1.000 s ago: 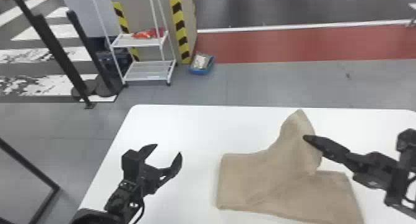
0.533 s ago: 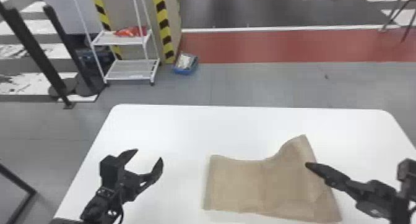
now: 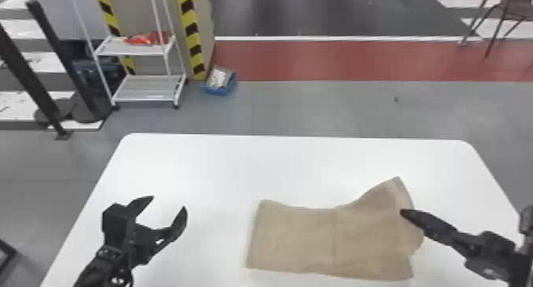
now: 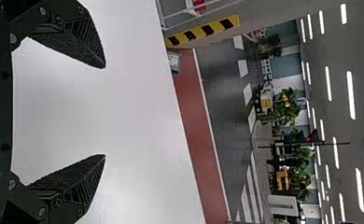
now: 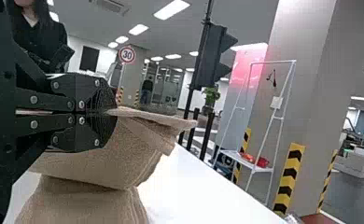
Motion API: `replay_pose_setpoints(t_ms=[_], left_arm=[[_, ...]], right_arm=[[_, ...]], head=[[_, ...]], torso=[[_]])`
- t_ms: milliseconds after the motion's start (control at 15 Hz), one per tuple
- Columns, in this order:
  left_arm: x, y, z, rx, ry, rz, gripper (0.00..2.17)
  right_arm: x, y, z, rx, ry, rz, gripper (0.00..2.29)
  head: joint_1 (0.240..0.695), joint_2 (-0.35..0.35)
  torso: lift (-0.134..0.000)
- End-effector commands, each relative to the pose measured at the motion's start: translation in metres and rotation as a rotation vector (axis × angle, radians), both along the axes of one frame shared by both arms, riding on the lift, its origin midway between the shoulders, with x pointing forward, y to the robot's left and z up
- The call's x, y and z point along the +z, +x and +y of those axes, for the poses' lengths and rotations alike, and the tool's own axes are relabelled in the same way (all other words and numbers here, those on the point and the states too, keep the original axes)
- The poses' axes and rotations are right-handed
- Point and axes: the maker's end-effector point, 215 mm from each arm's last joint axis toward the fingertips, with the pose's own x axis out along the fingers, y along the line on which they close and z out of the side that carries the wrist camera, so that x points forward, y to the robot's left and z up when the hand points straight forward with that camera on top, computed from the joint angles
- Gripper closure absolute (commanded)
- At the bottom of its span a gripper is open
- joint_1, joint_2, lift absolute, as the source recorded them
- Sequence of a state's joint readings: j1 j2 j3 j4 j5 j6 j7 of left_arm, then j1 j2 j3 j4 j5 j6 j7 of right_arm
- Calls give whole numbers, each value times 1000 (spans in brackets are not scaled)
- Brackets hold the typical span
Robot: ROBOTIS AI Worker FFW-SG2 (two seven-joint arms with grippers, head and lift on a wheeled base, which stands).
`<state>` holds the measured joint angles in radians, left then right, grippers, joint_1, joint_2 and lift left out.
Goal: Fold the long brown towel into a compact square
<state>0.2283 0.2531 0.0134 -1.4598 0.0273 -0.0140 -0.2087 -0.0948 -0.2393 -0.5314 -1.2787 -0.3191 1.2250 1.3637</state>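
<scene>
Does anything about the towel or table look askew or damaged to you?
The brown towel is uneven: its left part lies flat, while its right end is skewed, far corner poking out, where the right gripper pinches it. I see no spill or damage.

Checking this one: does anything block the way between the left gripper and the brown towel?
Nothing visible does. Only white tabletop lies between the left gripper and the brown towel; the right gripper holds the towel's right end.

Matt, soft-looking cloth towel (image 3: 301, 238).
</scene>
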Motion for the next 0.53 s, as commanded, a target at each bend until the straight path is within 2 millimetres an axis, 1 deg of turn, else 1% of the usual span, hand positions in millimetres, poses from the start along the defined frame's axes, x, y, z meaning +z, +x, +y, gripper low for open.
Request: replay_pose_setpoints(t_ms=[0,133,200,333,400,467], left_arm=[[-2,-1,1,2,2,5,228],[-3,-1,1,0,1,9,228],[-4,-1,-1,0,-3,12,228],[-10,-5,-2,-4,-2,29,228],[-11,-6,0,-1,-2,31,228],[-12,-10,2,0,-7,35,228]], right_arm=[[-17,4,-22,-17,-72,-8,1146],[-37,6,-32,-15,-166,-24,1139],[-43,10,-34,-15,-198,-39,1123],[-55,13,-30,3,-247,-44,461],[-59,12,-28,17,-268,-40,404],[-67,13,-34,2,-307,-33,36]], head=[[695,11],[695,-7],[695,-23],[695,-33],[695,-36],[695,-36]], torso=[[0],[0],[0],[0],[0],[0]])
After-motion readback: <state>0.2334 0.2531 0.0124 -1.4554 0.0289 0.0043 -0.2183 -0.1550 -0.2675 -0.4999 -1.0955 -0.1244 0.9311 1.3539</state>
